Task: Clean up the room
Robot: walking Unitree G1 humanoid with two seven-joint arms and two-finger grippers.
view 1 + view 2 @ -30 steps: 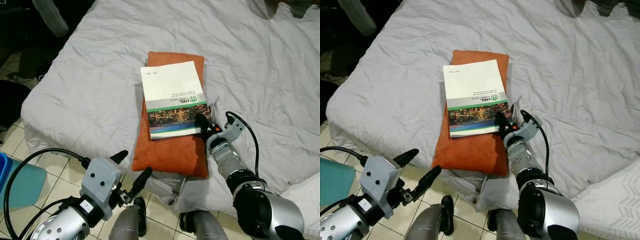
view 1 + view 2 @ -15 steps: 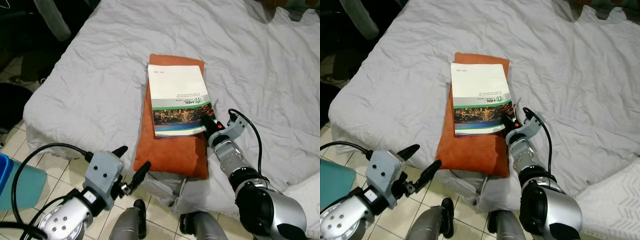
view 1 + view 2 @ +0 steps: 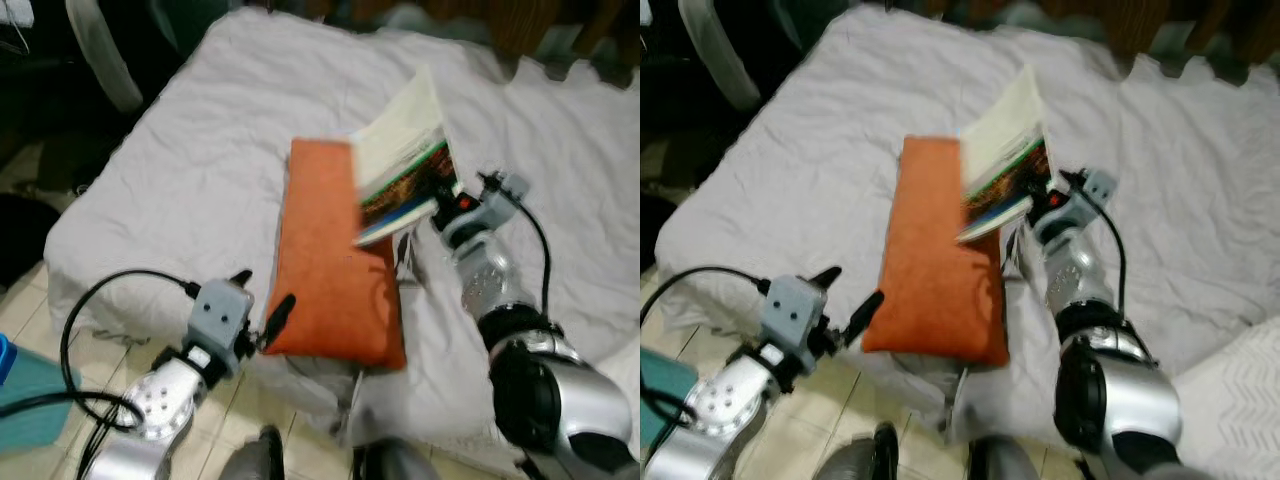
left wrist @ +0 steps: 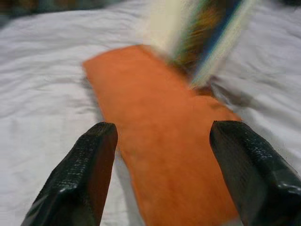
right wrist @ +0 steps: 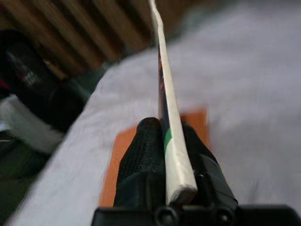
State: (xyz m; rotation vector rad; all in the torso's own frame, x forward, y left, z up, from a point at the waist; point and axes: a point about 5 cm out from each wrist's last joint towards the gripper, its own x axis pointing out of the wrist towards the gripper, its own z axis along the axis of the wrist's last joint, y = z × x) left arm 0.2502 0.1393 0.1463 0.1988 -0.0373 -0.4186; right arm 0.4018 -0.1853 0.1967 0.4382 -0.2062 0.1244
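Observation:
A white and green book (image 3: 405,162) hangs tilted in the air above the bed, one corner clamped by my right gripper (image 3: 447,190). In the right wrist view the book's edge (image 5: 165,117) runs between the two black fingers (image 5: 141,155). Under it an orange cushion (image 3: 330,270) lies on the grey-white bedsheet (image 3: 200,150), its near end over the bed's edge. My left gripper (image 3: 262,305) is open beside the cushion's near left corner, holding nothing. In the left wrist view the orange cushion (image 4: 160,136) lies ahead, between the spread fingers (image 4: 82,174).
The bed fills most of the scene, with tiled floor (image 3: 40,290) at its near side. A blue object (image 3: 25,400) lies on the floor at the left. Dark items (image 3: 60,60) stand beyond the bed's left corner. A white textured pillow (image 3: 1230,390) is at the right.
My right gripper has lifted the book off the cushion and tilted it up toward the right. My left gripper has moved closer to the cushion's corner. The camera view has shifted and blurred.

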